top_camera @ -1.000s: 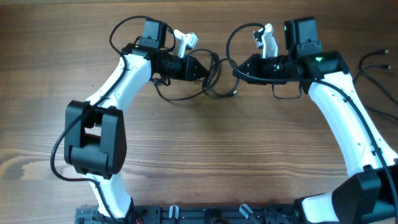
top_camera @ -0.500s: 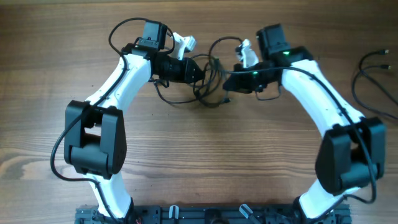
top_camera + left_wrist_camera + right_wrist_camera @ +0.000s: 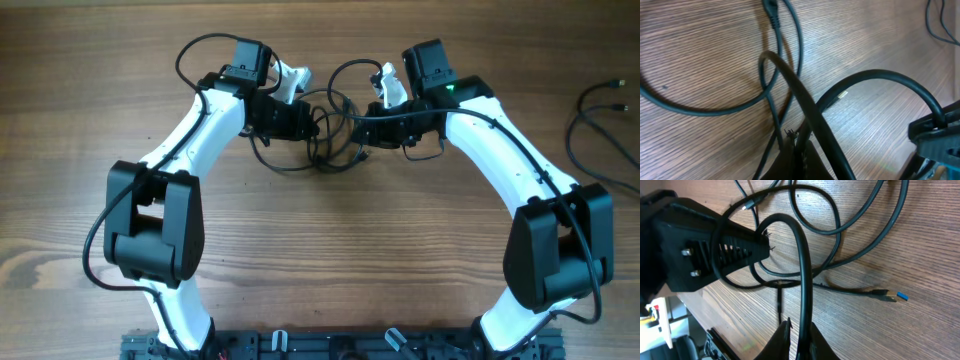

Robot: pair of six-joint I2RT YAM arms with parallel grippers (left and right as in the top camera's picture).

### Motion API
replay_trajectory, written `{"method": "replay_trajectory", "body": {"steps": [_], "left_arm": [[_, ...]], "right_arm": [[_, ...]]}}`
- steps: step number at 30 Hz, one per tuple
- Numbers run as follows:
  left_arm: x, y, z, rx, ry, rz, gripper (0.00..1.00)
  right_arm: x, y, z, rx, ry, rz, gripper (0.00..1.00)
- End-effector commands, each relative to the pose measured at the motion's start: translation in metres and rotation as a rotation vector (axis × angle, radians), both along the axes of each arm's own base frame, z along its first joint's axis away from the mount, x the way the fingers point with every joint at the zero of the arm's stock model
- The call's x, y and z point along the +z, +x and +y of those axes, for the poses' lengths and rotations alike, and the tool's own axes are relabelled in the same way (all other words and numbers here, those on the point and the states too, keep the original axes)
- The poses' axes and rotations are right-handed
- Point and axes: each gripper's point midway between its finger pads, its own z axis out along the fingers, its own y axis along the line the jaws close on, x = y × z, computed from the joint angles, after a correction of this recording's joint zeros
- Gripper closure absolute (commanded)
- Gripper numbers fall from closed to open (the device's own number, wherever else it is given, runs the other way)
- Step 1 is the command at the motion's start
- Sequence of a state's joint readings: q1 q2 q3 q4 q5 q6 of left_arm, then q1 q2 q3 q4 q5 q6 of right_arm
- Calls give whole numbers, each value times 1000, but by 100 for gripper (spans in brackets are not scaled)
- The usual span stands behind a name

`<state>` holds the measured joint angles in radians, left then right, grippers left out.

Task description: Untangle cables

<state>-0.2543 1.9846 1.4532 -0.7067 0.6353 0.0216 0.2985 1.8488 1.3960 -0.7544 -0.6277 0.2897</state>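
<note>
I see the left jaws and right jaws, upper centre of the overhead frame, each clamped on the cables [image 3: 806, 280].

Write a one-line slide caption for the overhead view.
Over a wooden table, the left gripper and right gripper face each other across the tangled cables, each pinching a strand.

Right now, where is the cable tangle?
In the overhead view, the cables lie at the table's far middle, between the left gripper and the right gripper.
</note>
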Motion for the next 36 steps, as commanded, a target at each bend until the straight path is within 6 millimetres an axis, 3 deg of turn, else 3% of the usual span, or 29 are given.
{"method": "replay_trajectory", "body": {"steps": [1,6,10,14,16,20,28,36], "left_arm": [[-1,-1,10,35,26,12,96],[33,1,30,162,81,-13,96],[59,-5,40,398,65,88,96],[74,-16,23,446,-59,217,96],[80,-22,15,421,-116,261,96],[86,-26,8,404,-165,293,96],[110,-32,-5,315,-325,341,96],[134,-38,-12,228,-466,377,96]], "right_arm": [[4,1,5,15,66,19,59],[41,10,10,32,192,-27,34],[68,1,29,89,206,-118,32],[54,-3,47,66,68,-154,32],[59,-1,58,69,81,-185,32],[64,3,63,68,100,-210,38],[61,7,59,56,71,-224,69],[67,7,74,83,93,-277,69]]}}
